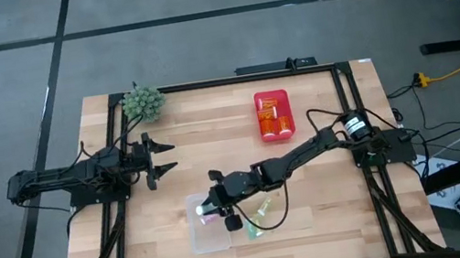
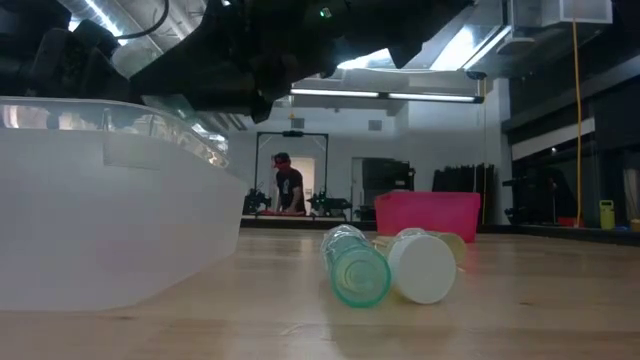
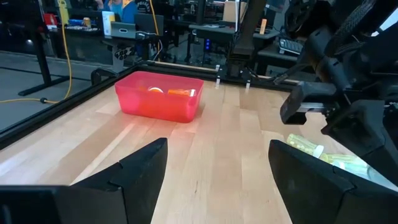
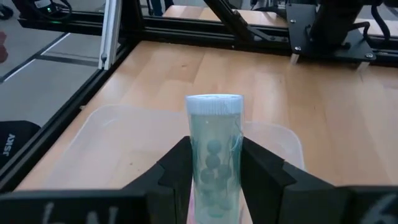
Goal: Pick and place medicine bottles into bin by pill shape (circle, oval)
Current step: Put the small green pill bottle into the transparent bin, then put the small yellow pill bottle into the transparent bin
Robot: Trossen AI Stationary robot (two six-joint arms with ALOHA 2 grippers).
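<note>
Pale wooden boards make up the table (image 1: 335, 205), framed by black rails, with grey floor all round and a workshop beyond where a person stands far off in the low view. Largest on it is the clear plastic bin (image 1: 209, 229) near the front edge, and farther back sits the red bin (image 1: 272, 115), already holding orange bottles. A spiky green ball (image 1: 142, 102) lies at the back left corner.

Stretched across the middle, the right arm carries its right gripper (image 1: 213, 208) over the clear bin's rim, its fingers clamped on a pale blue-green bottle (image 4: 214, 158) with a white cap; round pills show through its wall. The left gripper (image 1: 160, 157) waits by the left rail, fingers spread wide and empty. Three more bottles, a green one (image 2: 354, 266) and two yellowish ones (image 2: 420, 264), lie on their sides touching each other just beside the clear bin.

To do this step well, I judge the bottle should be carried fully inside the rim and lowered before release, so that it neither tips off the wall nor rolls toward the loose bottles.
</note>
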